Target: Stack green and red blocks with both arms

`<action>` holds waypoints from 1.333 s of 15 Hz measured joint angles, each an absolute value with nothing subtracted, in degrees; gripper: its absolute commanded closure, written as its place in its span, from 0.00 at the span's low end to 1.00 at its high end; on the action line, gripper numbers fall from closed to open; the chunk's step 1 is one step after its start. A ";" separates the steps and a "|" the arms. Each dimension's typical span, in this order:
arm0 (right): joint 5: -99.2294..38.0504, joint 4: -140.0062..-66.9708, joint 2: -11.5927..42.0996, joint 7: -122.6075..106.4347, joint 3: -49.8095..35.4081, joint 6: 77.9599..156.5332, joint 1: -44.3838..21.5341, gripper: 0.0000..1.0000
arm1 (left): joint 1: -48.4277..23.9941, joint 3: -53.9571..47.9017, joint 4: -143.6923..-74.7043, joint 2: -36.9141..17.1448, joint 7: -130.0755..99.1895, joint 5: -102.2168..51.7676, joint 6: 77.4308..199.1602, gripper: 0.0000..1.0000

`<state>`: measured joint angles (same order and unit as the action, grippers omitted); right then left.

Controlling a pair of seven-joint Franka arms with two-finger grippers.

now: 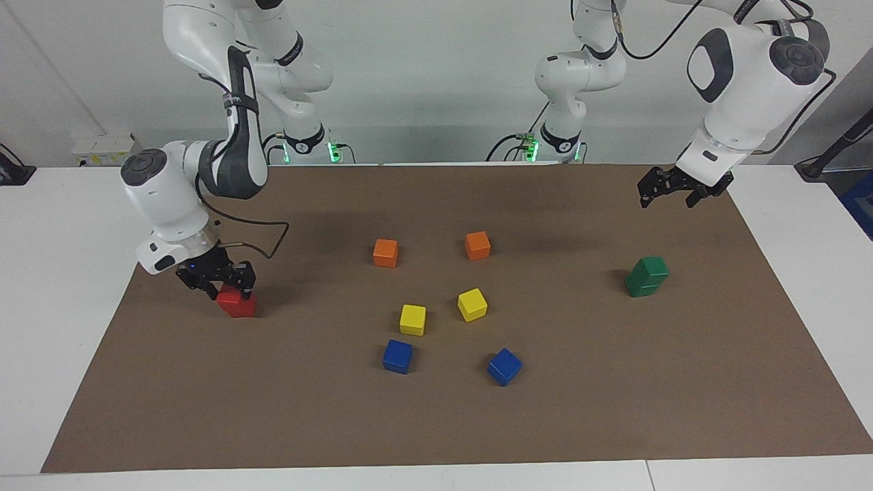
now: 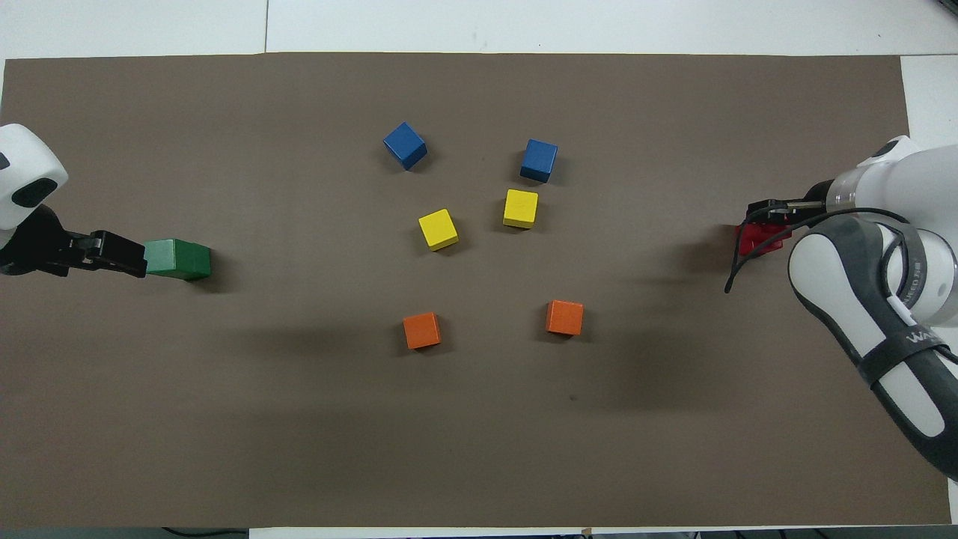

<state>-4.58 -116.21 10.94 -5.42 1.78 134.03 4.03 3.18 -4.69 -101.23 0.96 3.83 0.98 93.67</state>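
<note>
Two green blocks [image 1: 646,276] stand stacked one on the other at the left arm's end of the brown mat; from above they show as one cube [image 2: 178,259]. My left gripper [image 1: 666,197] hangs open and empty in the air over the mat's edge, apart from that stack. At the right arm's end, a red block [image 1: 238,306] carries a second red block, mostly hidden by my right gripper [image 1: 228,289]. Its fingers stand spread on either side of the upper block. In the overhead view only a strip of red [image 2: 757,239] shows beside that gripper [image 2: 765,218].
In the middle of the mat [image 1: 436,423] lie two orange cubes [image 1: 385,252] [image 1: 477,245], two yellow cubes [image 1: 412,319] [image 1: 472,304] and two blue cubes [image 1: 397,356] [image 1: 504,366]. White table surrounds the mat.
</note>
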 measured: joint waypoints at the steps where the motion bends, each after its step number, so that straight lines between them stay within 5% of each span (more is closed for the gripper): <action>1: -4.58 -116.22 10.94 -5.42 1.77 134.04 4.03 0.00 | 3.18 -4.69 -101.23 0.98 3.83 0.98 93.74 0.00; 6: -4.45 -114.39 10.65 -5.45 1.70 131.32 3.37 0.00 | 2.86 -4.68 -101.16 1.58 3.61 0.94 94.01 0.00; 14: -3.00 -99.74 0.22 -5.91 1.39 98.24 3.15 0.00 | -0.27 -4.26 -100.71 1.69 -1.87 0.90 94.10 0.00; 20: -2.99 -97.85 -4.88 -5.94 1.33 88.12 3.15 0.00 | 0.17 -3.90 -97.52 1.49 -1.98 0.90 92.51 0.00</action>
<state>-2.99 -97.85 -4.88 -5.94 1.33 88.12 3.15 0.17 -3.90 -97.52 1.49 -1.98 0.90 92.51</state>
